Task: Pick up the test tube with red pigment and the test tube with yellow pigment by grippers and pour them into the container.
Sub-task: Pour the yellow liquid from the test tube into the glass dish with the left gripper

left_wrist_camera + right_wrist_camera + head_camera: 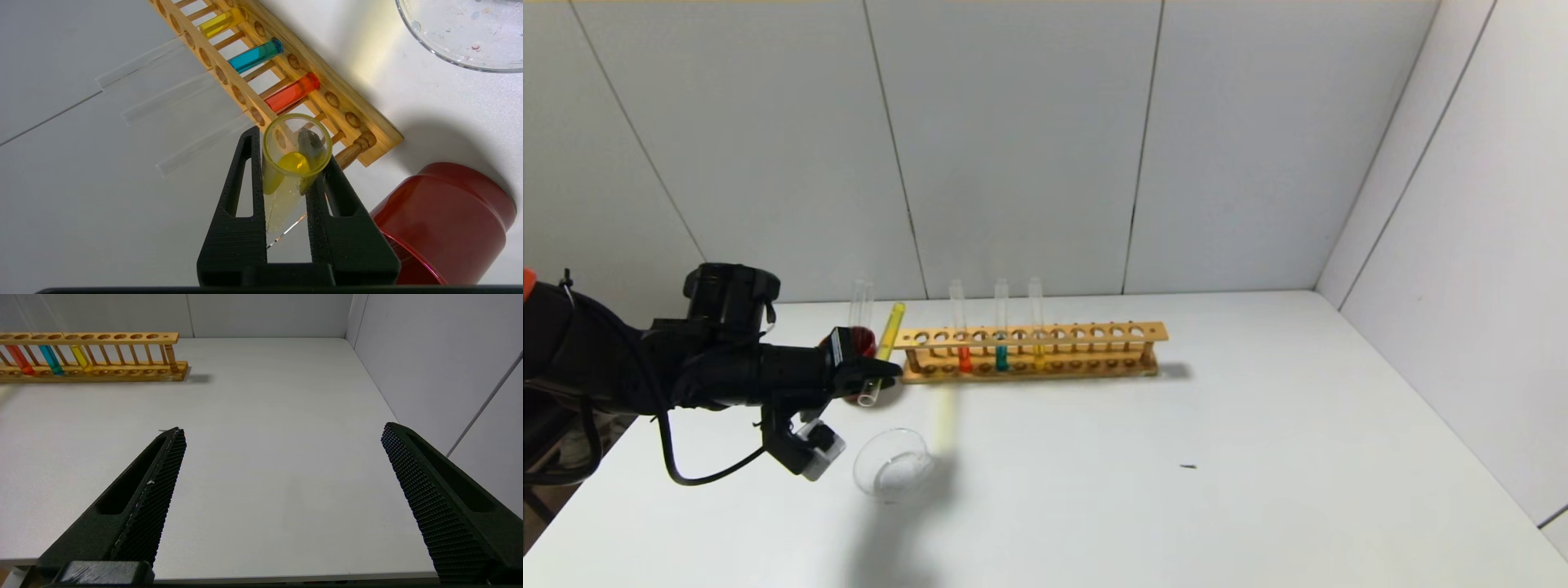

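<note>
Left hand (292, 171) pinches the thin glass tube with yellow liquid (883, 351), tilted above the plain white desk (1176, 490) near grey wall panels; right hand (282, 437) gapes wide.

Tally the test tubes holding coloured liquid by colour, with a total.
Yellow: 2, the racked yellow tube and the held yellow tube in the left gripper
Red: 1, the red tube in the wooden rack
Teal: 1, the teal tube, also racked
Total: 4
</note>
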Tool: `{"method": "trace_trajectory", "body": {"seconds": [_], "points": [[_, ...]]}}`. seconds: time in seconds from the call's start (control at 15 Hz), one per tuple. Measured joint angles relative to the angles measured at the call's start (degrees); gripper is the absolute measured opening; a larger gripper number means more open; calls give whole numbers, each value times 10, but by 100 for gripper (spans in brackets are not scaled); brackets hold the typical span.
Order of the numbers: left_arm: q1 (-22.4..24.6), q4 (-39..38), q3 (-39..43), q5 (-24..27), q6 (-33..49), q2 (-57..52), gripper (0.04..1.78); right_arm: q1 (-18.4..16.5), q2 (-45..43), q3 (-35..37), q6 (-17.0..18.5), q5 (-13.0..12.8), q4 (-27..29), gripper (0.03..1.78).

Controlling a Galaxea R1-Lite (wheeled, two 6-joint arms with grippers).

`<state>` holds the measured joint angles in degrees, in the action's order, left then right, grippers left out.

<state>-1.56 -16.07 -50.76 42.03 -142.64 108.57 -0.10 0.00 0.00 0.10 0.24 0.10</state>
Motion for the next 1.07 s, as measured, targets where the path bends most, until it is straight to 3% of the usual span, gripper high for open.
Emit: {"method": "trace_trajectory", "body": {"seconds": [0.8, 1.07], "points": [[-6, -13, 20, -34, -44, 3, 32, 0, 0, 0, 0, 0, 0, 175], [-9, -74, 26, -45, -37, 15, 32, 0, 0, 0, 0, 0, 0, 175]]}}
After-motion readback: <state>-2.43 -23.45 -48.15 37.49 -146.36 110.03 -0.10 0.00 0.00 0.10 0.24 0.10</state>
